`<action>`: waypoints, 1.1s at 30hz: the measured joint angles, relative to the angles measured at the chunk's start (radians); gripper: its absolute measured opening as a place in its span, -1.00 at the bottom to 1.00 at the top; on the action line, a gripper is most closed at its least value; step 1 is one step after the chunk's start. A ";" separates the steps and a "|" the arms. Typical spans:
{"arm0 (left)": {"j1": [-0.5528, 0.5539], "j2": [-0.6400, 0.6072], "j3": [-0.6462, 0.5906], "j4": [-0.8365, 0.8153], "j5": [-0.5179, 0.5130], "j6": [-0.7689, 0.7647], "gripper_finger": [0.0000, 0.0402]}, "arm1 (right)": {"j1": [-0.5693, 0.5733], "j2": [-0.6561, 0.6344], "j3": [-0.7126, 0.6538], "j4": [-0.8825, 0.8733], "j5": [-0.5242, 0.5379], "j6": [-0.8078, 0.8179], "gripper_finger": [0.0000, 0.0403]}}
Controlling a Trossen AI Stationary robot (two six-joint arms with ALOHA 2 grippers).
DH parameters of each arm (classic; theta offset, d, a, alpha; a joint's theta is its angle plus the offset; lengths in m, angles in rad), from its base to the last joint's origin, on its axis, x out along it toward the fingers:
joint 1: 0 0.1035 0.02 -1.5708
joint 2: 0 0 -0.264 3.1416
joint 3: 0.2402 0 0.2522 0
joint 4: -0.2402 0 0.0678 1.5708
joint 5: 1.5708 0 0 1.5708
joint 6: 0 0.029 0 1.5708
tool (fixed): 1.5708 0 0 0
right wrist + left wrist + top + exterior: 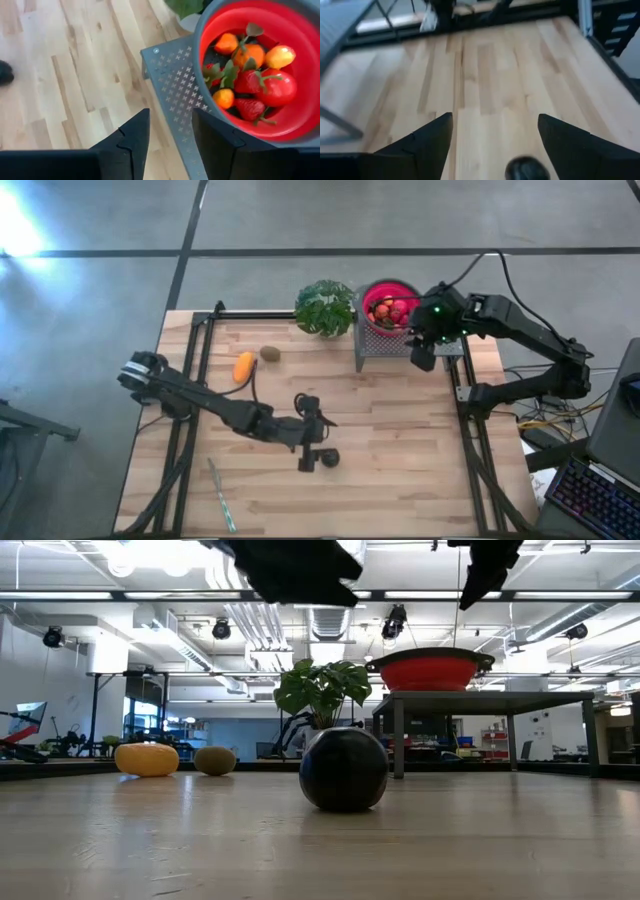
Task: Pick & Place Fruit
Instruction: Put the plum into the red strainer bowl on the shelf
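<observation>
A dark round fruit [329,458] rests on the wooden table; it also shows in the low view [343,769] and the left wrist view [527,169]. My left gripper [314,460] is open [495,117] and hangs above the table well clear of it, not touching. A yellow-orange piece [243,366] and a kiwi [270,353] lie at the far left. A red bowl [390,302] holds strawberries, an apple and small orange balls [250,75]. My right gripper [423,358] is open and empty [171,112] above the grey stand beside the bowl.
The bowl sits on a grey perforated metal stand [172,80] at the far right. A leafy green plant [325,307] stands left of it. A thin pale stick [221,495] lies near the front left. Black rails [195,350] run along the table's sides.
</observation>
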 joint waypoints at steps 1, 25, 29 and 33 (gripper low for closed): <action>0.001 0.002 0.000 -0.015 0.000 -0.014 0.52 | 0.000 -0.001 0.001 0.006 0.003 0.000 -0.26; -0.002 0.188 0.000 -0.012 0.070 -0.130 0.69 | 0.000 -0.001 -0.003 0.007 0.005 0.000 -0.33; -0.010 0.219 0.000 -0.003 0.110 -0.144 0.70 | 0.000 -0.001 -0.003 0.007 0.004 0.000 -0.36; -0.020 0.237 0.000 0.015 0.117 -0.147 0.70 | 0.000 -0.001 -0.003 0.008 0.004 0.000 -0.34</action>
